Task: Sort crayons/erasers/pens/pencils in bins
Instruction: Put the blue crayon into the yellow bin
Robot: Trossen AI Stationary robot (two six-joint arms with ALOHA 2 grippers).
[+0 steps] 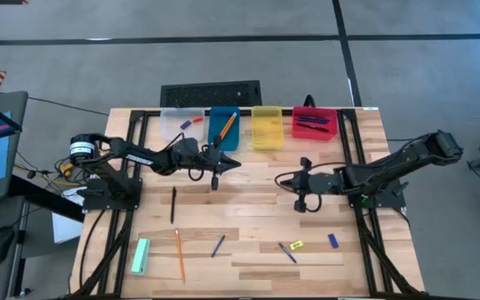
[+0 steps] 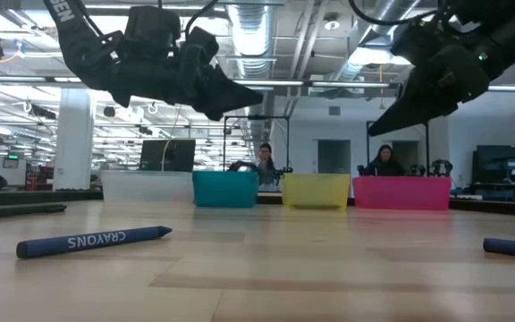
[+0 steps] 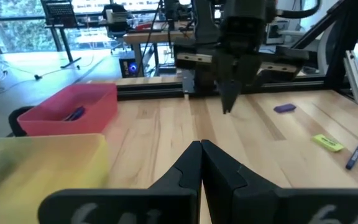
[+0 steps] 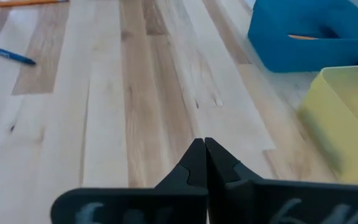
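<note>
Four bins stand in a row at the table's far edge: clear (image 1: 182, 123), blue (image 1: 224, 127) with two orange pencils in it, yellow (image 1: 267, 127), and red (image 1: 314, 122) with dark pens in it. On the near half lie a black pen (image 1: 173, 204), an orange pencil (image 1: 179, 254), a blue crayon (image 1: 218, 246) (image 2: 94, 240), a dark stick (image 1: 287, 252), a yellow eraser (image 1: 297, 245) and a blue eraser (image 1: 333, 240). My left gripper (image 1: 238, 163) (image 3: 201, 144) hovers shut near the blue bin. My right gripper (image 1: 283, 178) (image 4: 204, 142) hovers shut at mid-table, tilted down. Neither holds anything.
A light green block (image 1: 141, 256) lies near the table's front left corner. A large black panel is beyond the bins. The two grippers point at each other across bare wood (image 1: 261, 196). People sit far behind the bins in the low view.
</note>
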